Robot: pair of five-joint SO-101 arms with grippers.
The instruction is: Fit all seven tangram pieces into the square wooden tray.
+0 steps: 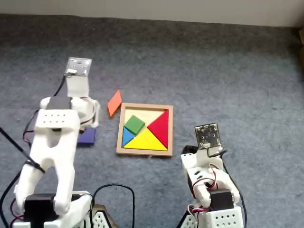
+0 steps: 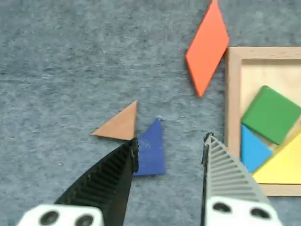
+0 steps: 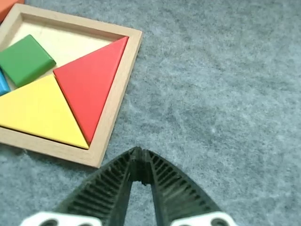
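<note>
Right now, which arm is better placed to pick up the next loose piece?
Left. The left gripper is open right at the dark blue triangle, with the tan triangle and orange parallelogram nearby. The right gripper is shut over carpet on the tray's other side.

High view: fixed, set back, looking down on the whole surface (image 1: 228, 71). Wrist views: close, looking down past the fingers (image 2: 106, 186). All three share the tray (image 1: 145, 153).
</note>
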